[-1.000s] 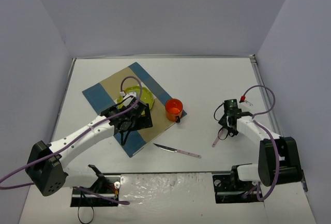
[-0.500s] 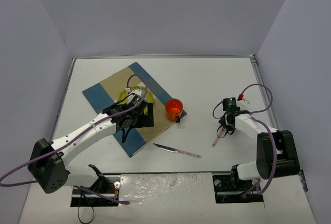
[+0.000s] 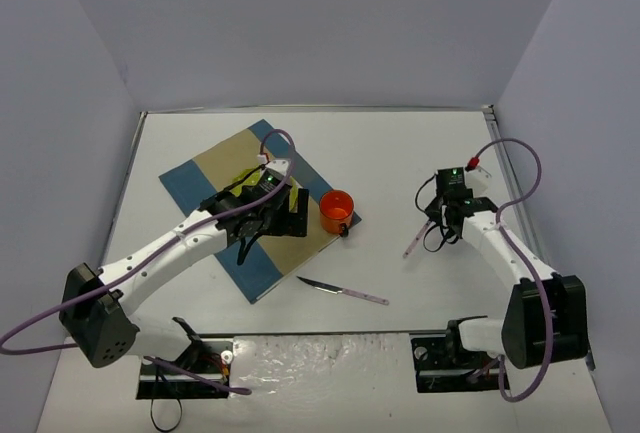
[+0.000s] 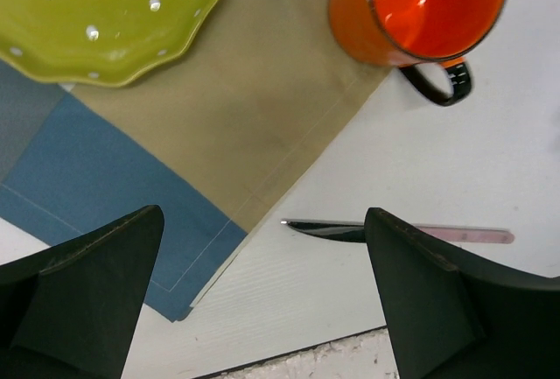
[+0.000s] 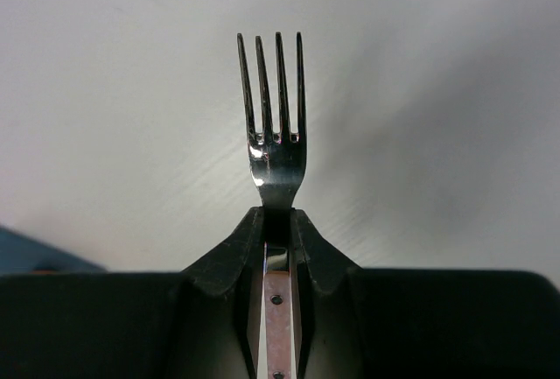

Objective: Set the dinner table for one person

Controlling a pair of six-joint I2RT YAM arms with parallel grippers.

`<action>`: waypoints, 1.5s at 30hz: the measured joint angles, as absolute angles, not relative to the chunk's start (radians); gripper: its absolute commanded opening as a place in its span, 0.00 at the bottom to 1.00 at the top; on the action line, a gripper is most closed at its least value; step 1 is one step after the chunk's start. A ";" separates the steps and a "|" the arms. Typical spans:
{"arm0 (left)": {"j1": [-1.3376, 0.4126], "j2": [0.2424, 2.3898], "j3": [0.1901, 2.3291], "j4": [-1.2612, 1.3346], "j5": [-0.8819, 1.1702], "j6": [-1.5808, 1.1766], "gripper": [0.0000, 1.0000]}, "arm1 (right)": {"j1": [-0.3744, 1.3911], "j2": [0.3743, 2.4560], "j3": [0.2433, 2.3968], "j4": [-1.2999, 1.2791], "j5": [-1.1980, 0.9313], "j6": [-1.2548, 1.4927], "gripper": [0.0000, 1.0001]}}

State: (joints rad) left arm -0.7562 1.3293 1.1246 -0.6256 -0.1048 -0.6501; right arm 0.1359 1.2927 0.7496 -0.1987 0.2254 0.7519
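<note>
Fork (image 5: 276,134) lifted above dinner table (image 3: 400,153), pinched in right fingers (image 5: 223,261); left fingers (image 4: 96,283) wide.

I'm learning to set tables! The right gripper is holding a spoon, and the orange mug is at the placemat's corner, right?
Not a spoon: the right gripper holds a fork, its four tines clear in the right wrist view. The orange mug is at the placemat's corner.

1 pink-handled utensil (image 3: 412,244) in right gripper (image 3: 434,225)
</note>
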 measured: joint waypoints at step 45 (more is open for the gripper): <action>-1.083 1.730 1.430 -0.307 -0.339 -0.343 0.57 | 0.453 1.452 1.238 -0.424 0.194 0.988 0.00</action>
State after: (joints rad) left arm -1.0833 1.7302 1.4300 -0.3074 -0.3393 -0.3429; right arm 0.4526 1.4525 1.2385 -0.4240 0.1936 0.9882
